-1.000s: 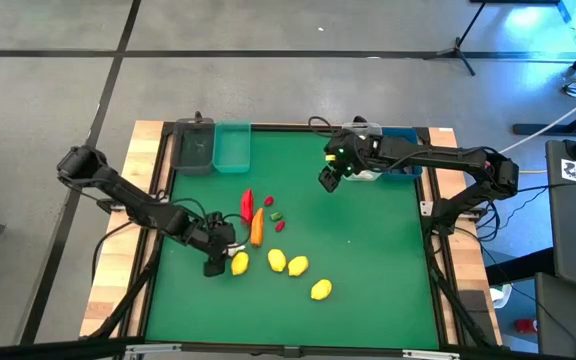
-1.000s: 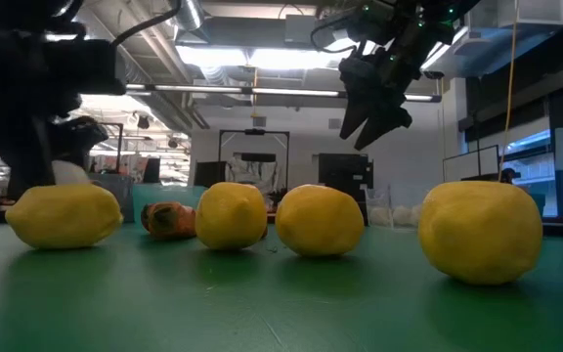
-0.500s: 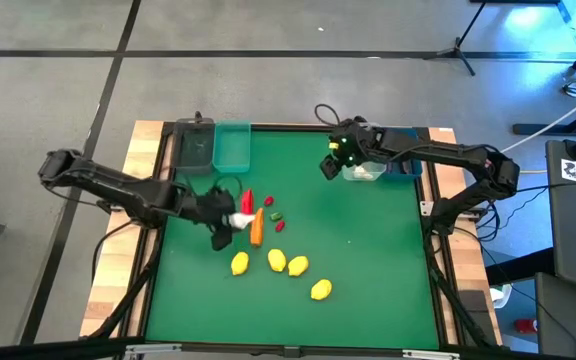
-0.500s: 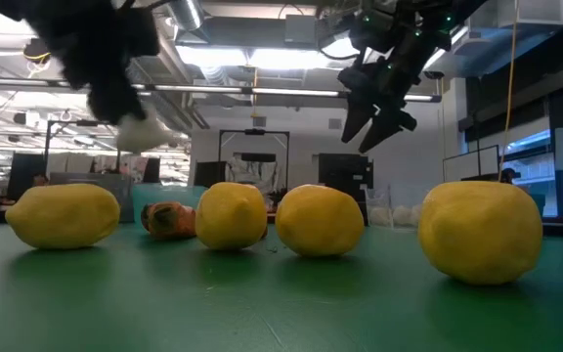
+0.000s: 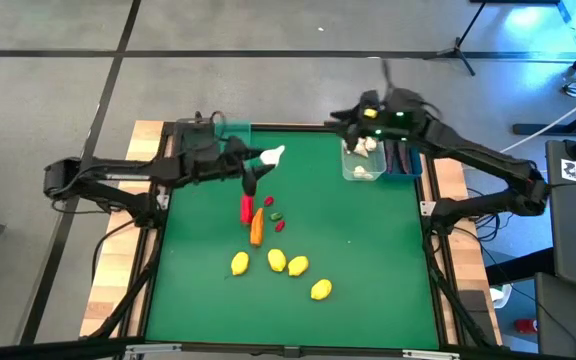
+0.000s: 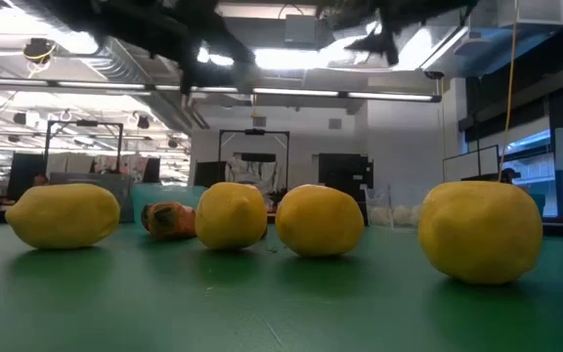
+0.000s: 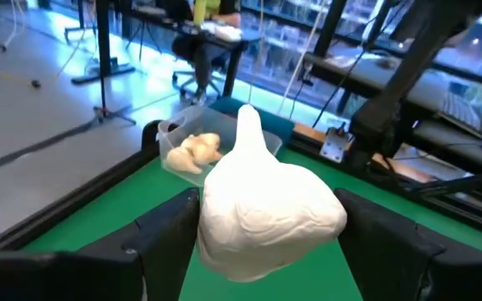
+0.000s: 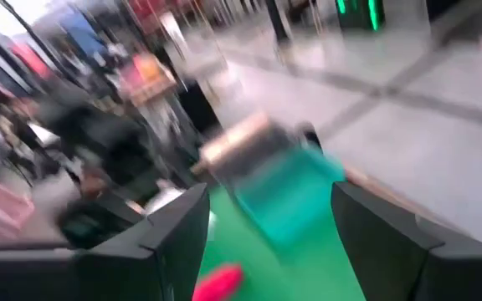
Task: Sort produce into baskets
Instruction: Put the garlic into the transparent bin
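Left tool (image 7: 266, 230) grips a garlic bulb (image 7: 266, 205) above the green table (image 5: 368, 250).

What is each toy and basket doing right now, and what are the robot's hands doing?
Left end effector: shut on a garlic bulb, held above the table.
Right end effector: open, empty, above the clear basket.
Clear basket: holds garlic.
Teal basket: partly hidden by the left arm.
Four lemons: loose on the mat.
Carrot: lying flat.
Red pepper: lying beside the carrot.
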Motion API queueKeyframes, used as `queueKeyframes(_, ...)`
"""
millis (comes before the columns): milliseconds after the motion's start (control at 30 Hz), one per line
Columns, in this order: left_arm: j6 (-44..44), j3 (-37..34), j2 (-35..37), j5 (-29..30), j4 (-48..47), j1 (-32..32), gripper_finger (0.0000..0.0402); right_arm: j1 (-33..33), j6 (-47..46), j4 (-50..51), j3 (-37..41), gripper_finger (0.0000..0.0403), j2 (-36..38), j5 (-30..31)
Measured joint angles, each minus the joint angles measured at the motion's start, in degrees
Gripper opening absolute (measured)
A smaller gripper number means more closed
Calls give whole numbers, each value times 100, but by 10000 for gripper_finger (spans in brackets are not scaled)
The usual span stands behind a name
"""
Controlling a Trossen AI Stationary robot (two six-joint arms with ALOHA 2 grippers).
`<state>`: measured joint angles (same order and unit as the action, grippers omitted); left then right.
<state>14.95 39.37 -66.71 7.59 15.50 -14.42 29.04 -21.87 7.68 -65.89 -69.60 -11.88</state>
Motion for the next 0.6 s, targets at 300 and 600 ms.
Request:
queueKeyframes(300, -534, 1747, -2120, -838, 48, -620, 266, -2, 205, -327, 0, 248, 813, 171)
queueKeyframes(600, -537, 3658, -3925, -1440, 44, -802, 266, -13, 447, -281, 2, 248, 839, 175)
